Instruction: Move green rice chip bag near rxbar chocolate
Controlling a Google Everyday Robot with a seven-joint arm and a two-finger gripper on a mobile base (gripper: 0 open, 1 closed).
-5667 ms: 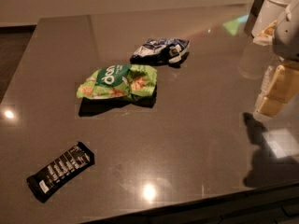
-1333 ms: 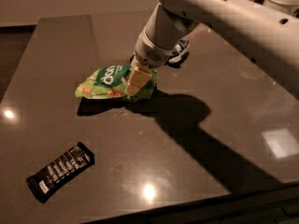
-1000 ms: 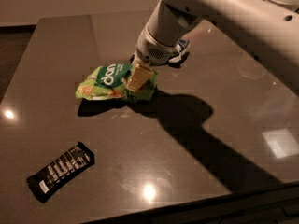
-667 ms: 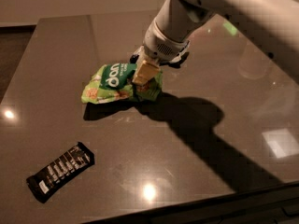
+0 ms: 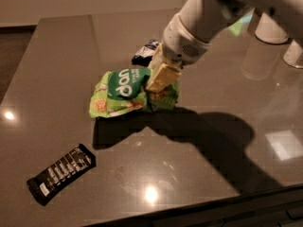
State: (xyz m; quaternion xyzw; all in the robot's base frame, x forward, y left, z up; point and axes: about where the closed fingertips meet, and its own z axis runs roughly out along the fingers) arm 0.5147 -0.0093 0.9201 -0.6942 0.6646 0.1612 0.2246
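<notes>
The green rice chip bag hangs lifted off the dark table, tilted, with its shadow below it. My gripper comes in from the upper right and is shut on the bag's right part, its tan fingers pressed on the foil. The rxbar chocolate, a slim black wrapper with white lettering, lies flat near the table's front left corner, well below and left of the bag.
A dark blue and white bag lies behind the gripper, partly hidden by the arm. The table's front edge runs close along the bottom. White containers stand at the far right.
The gripper closed on the green bag and raised it off the table; the bag has shifted slightly right and toward the front. The rxbar has not moved.
</notes>
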